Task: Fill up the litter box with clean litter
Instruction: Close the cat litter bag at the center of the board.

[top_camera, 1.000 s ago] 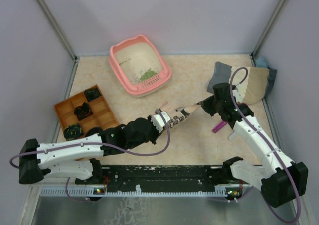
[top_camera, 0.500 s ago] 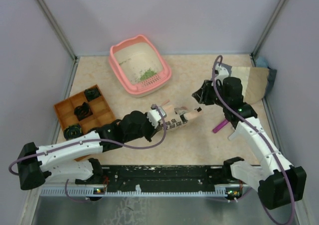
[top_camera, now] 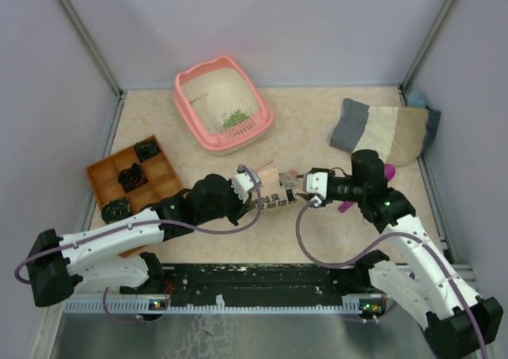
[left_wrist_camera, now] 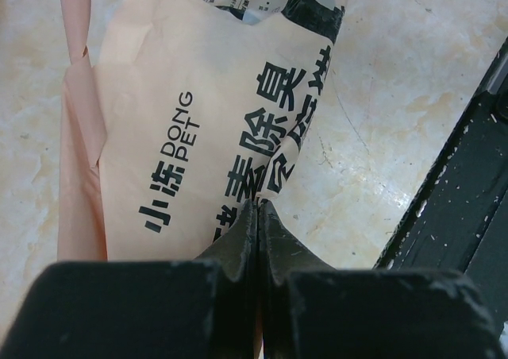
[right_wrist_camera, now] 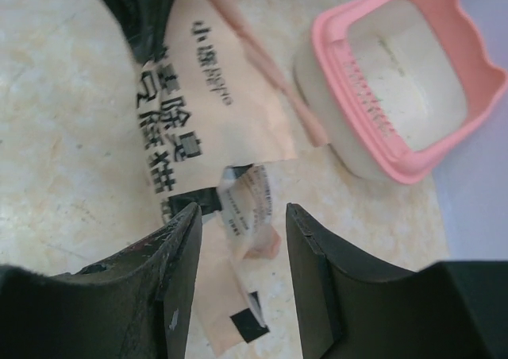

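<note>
The salmon-pink litter box (top_camera: 184, 97) stands at the back centre, with a small pile of green clean litter (top_camera: 233, 121) near its front wall. Its rim (right_wrist_camera: 321, 37) also shows in the right wrist view. A beige printed paper bag (top_camera: 275, 194) lies mid-table, and my left gripper (top_camera: 252, 187) is shut on its edge. The left wrist view has the fingertips (left_wrist_camera: 258, 208) pinched on the bag (left_wrist_camera: 182, 121). My right gripper (top_camera: 305, 186) is open at the bag's other end. Its jaws (right_wrist_camera: 243, 212) stand either side of the bag's crumpled end (right_wrist_camera: 246, 208).
An orange compartmented tray (top_camera: 99, 172) holding dark items sits at the left. A grey and beige cushion (top_camera: 385, 133) lies at the back right. A magenta scoop (top_camera: 347, 206) lies partly under my right arm. A black rail (top_camera: 262, 279) runs along the near edge.
My right gripper has opened and swung from the cushion down and left to the bag's free end. My left arm, still gripping the bag, has drawn it slightly left.
</note>
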`<control>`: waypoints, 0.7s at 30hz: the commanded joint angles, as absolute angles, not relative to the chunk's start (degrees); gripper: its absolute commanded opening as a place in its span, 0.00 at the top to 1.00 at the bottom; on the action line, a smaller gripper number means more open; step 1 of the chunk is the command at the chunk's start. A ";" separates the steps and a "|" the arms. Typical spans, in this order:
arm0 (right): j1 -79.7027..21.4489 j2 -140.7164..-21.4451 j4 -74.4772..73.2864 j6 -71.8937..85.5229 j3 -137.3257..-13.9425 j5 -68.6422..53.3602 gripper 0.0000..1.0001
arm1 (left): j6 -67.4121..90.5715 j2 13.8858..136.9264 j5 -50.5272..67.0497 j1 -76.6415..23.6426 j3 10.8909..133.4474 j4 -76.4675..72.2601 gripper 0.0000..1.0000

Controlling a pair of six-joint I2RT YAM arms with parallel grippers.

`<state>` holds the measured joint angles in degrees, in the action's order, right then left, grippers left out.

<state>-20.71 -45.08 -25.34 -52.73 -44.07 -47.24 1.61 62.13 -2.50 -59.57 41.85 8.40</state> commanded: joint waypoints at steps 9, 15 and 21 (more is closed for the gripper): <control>-29.31 -45.07 -23.37 -63.26 -37.30 -39.64 0.53 | 3.01 60.98 -0.53 -57.77 42.05 -1.79 1.00; -30.89 -48.61 -24.52 -64.76 -37.28 -36.34 0.56 | 3.59 61.28 0.34 -57.49 41.63 -2.79 1.00; -32.81 -51.08 -24.47 -65.76 -37.10 -33.79 0.58 | 4.57 60.31 0.82 -57.17 42.05 -3.51 1.00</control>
